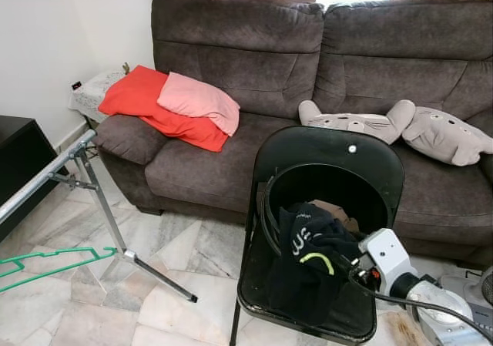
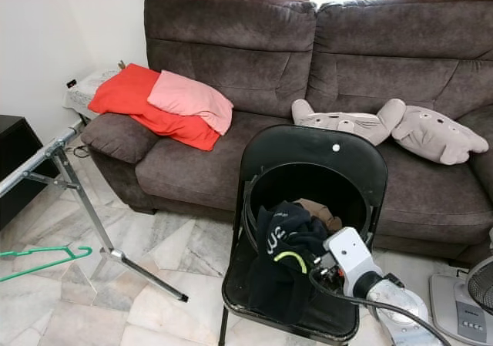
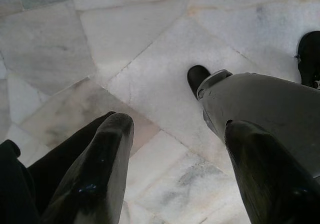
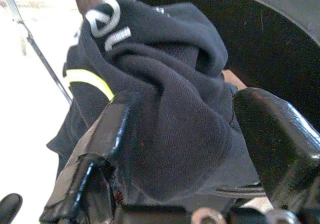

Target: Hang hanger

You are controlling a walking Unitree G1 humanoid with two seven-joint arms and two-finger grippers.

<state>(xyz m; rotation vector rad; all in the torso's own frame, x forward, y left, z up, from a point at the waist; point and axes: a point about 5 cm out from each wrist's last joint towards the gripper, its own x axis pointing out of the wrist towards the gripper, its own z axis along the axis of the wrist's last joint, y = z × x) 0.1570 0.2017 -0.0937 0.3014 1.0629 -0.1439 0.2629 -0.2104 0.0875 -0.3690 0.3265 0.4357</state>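
While the right gripper (image 4: 180,134) sat at the basket (image 1: 331,184) on the chair (image 1: 323,149), fingers spread around the dark garment (image 2: 285,246) and not clamped, the hanger (image 1: 46,263) hung in the air far to the left, under the rack (image 1: 85,184). Its long axis ran roughly left-right. The left gripper (image 3: 175,174), open over bare floor, looked the nearer one.

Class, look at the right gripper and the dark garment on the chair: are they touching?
Touching. The right wrist view shows the dark garment bulging between the right gripper's open fingers, cloth pressed against one of them.
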